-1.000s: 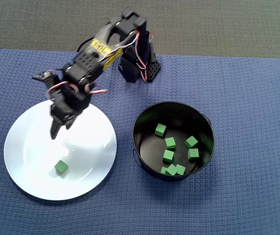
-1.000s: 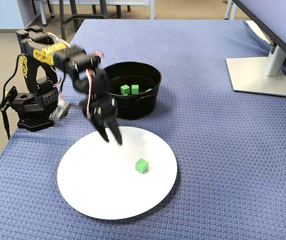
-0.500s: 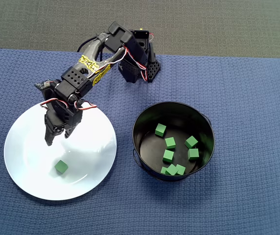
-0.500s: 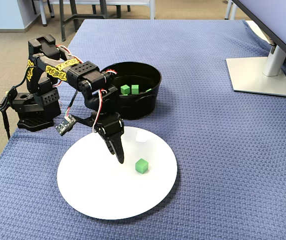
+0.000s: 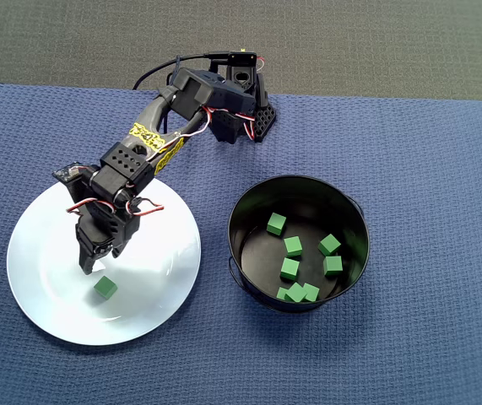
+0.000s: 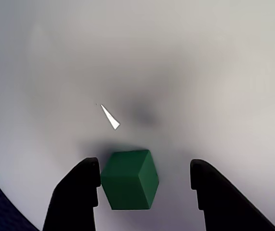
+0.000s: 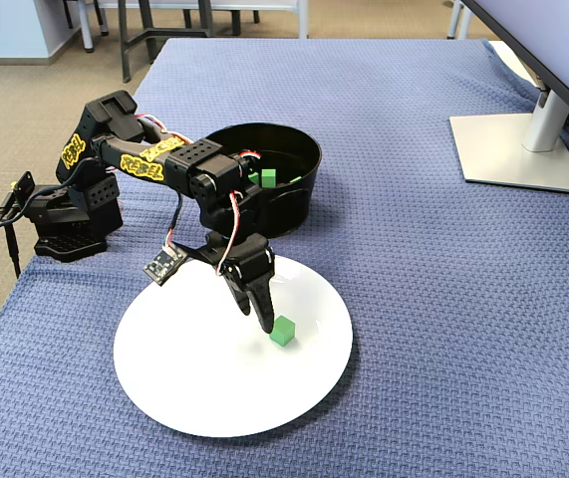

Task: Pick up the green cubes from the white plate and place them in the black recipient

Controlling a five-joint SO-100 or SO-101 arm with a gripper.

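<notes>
One cube (image 5: 105,288) left on the plate (image 5: 46,312), lower left of the overhead view; in the wrist view the cube (image 6: 129,179) sits at bottom centre, between the two fingertips, nearer the left one (touching or just beside, can't tell). Gripper (image 6: 144,185) is partly open, holding nothing. In the overhead view the gripper (image 5: 89,263) hangs just above and left of the cube; in the fixed view the gripper (image 7: 262,317) is just left of the cube (image 7: 283,330), tips close to the plate (image 7: 184,388).

Step in hand, as a judgement: lining up the grasp on the last plate cube. Next move calls for easing down so the fingers straddle the cube, then closing, lifting and swinging over to the pot (image 5: 350,211), centre right of the overhead view. Eight cubes (image 5: 294,246) show inside it (some may hide under the near wall).

Materials: cubes are matte, bright green, sharp-edged. Plate is glossy white, round, flat, shows glare, so the cube may slide if nudged. Pot is glossy black, round, straight tall walls, small lug on the rim. Cloth (image 5: 443,169) under everything is blue, waffle-textured. A monitor stand (image 7: 518,139) stands upper right of the fixed view.
</notes>
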